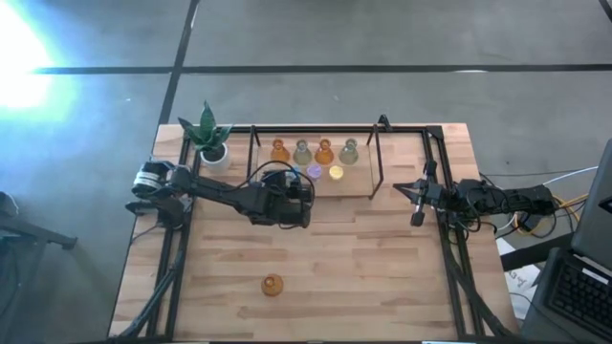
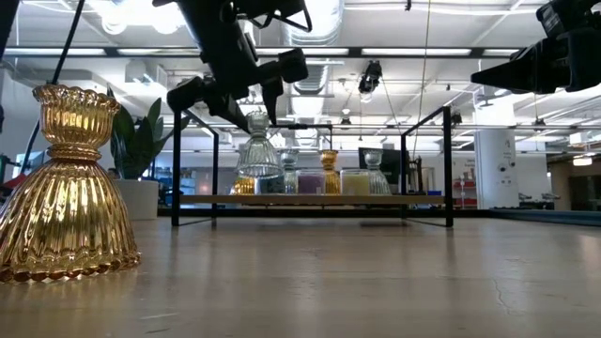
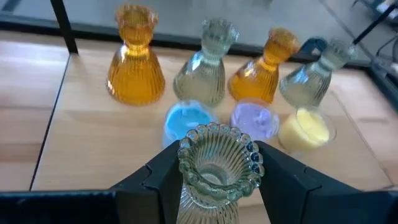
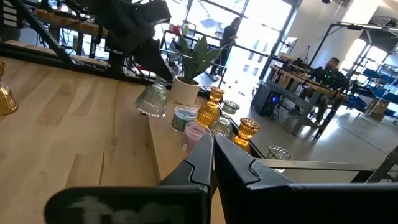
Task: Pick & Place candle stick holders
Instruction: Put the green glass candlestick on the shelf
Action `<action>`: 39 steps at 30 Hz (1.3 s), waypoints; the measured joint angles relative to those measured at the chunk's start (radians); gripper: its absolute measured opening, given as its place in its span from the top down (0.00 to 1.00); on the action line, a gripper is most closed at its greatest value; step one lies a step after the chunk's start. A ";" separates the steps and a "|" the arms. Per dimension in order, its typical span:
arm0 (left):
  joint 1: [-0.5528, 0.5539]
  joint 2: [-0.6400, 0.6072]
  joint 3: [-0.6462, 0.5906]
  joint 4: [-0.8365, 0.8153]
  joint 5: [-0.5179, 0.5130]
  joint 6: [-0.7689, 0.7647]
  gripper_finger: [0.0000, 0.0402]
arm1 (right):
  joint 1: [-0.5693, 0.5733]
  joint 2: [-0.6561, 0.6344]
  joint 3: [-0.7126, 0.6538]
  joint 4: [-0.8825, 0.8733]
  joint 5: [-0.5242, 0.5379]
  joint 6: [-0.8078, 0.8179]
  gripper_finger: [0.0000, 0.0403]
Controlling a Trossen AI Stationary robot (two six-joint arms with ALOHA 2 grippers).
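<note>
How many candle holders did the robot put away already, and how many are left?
Seven sit on the raised board: two amber, two green in the back row, with the blue, purple and yellow cups in front. The left gripper has its fingers on a clear-green holder, lifted near the board. One amber holder waits on the table. The right gripper waits, shut.

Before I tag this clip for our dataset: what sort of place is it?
Probably a robotics lab or open workshop: a wooden table with a black frame, exposed ceiling ducts with strip lights, and people at cluttered workbenches beyond the table.
</note>
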 joint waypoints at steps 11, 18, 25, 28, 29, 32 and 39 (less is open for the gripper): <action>0.004 0.000 0.003 -0.083 0.018 -0.053 0.57 | 0.000 0.000 0.000 0.000 0.000 0.000 0.98; 0.024 0.000 -0.006 -0.141 -0.013 -0.088 0.57 | 0.000 0.000 0.000 0.000 0.000 0.000 0.98; 0.029 0.021 -0.054 -0.134 -0.016 -0.146 0.57 | 0.000 0.000 0.000 0.000 0.000 0.000 0.98; 0.029 0.030 -0.061 -0.134 -0.026 -0.164 0.57 | 0.000 0.000 0.000 0.000 0.000 0.000 0.98; 0.030 0.032 -0.061 -0.133 -0.031 -0.165 0.57 | 0.000 0.000 0.000 0.000 0.000 0.000 0.98; 0.030 0.041 -0.062 -0.134 -0.054 -0.166 0.57 | 0.000 0.000 0.000 0.000 0.000 0.000 0.98; 0.040 0.056 -0.062 -0.136 -0.081 -0.166 0.57 | 0.000 0.000 0.000 0.000 0.000 0.000 0.98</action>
